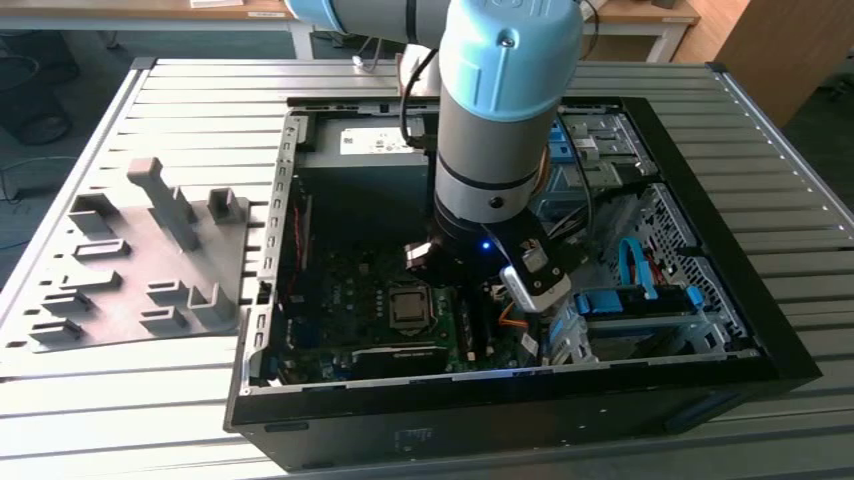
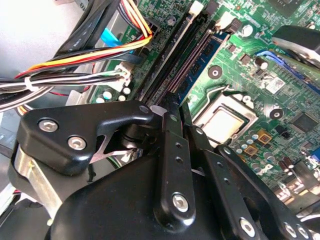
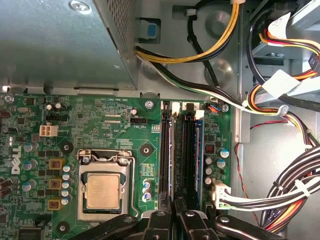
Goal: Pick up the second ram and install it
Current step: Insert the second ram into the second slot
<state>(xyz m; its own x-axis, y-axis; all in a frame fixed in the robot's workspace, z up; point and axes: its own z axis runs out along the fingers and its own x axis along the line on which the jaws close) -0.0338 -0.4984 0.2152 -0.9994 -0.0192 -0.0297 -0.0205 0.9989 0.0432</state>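
End effector (image 2: 179,107) is down inside the open PC case (image 1: 274,300), right over the memory slots (image 3: 163,155). It's shut, but can't tell whether it's clenched on anything. The second ram (image 2: 202,57), a dark blue strip with black chips, stands on edge along the slot bank on the processor socket side; its near end runs in under the end effector, so I can't tell if it's seated or just held there. In the first wrist view it's a thin blue edge (image 3: 199,155) beside two black slot bodies, and the chips don't read from that angle. Both wrist views show one metal-lidded processor socket (image 3: 102,192) beside the slots. The first wrist view adds the grey power supply box (image 3: 60,45), one white four-pin connector (image 3: 46,131) and the yellow/black harness (image 3: 200,52). The second wrist view catches the orange/yellow/red wire fan (image 2: 95,52) close by the slot ends. In the exterior view the arm (image 1: 501,120) covers the slot area. From the end effector, the socket sits at about 8 o'clock, the power supply at 11, and the drive cage with blue cables (image 1: 641,300) at 3. One grey moulded fixture tray (image 1: 134,270) lies at 9 o'clock, outside the case on the slatted metal worktop (image 1: 801,200). Count: one arm, one case, one tray.
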